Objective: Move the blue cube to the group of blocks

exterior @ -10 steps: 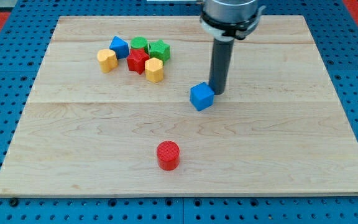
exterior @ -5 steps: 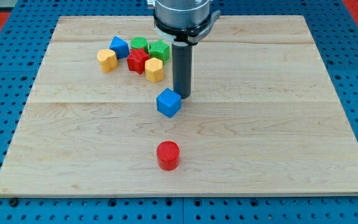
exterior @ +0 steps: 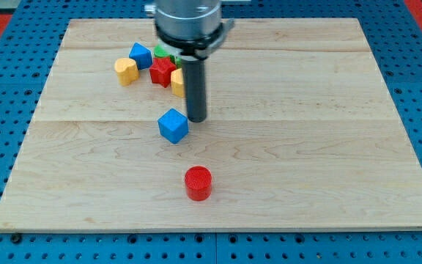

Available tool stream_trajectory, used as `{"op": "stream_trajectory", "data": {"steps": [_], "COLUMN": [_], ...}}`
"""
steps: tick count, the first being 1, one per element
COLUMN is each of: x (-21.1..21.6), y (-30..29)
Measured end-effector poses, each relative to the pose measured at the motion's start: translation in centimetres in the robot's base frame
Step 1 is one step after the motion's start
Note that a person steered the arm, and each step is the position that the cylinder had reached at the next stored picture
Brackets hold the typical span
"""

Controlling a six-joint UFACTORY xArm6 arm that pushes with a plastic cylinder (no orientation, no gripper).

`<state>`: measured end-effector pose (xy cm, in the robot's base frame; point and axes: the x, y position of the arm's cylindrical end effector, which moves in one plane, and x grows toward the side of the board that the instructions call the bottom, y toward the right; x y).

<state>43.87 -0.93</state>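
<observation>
Small, light, rigid blue cube (exterior: 173, 125) just below the group of blocks (exterior: 152, 68), sliding easily if pushed square on its lower-right face; my tip (exterior: 196, 119) beside it, holding nothing.

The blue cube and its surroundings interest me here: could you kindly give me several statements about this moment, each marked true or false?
1. My tip sits just to the view's right of the blue cube. True.
2. The blue cube touches the group of blocks. False: bare board separates them.
3. The red cylinder lies nearer the view's bottom than the blue cube. True.
4. The red star block stands alone. False: it sits within the group.
</observation>
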Motion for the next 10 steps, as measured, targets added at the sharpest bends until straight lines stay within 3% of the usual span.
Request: {"op": "stream_trajectory", "data": {"steps": [2,5,6,7,9,10], "x": [-0.1,1.6,3.7,3.7,3.0,1.6], "y": [12.4,13.0,11.5,2.2,-9.5,-12.4]}}
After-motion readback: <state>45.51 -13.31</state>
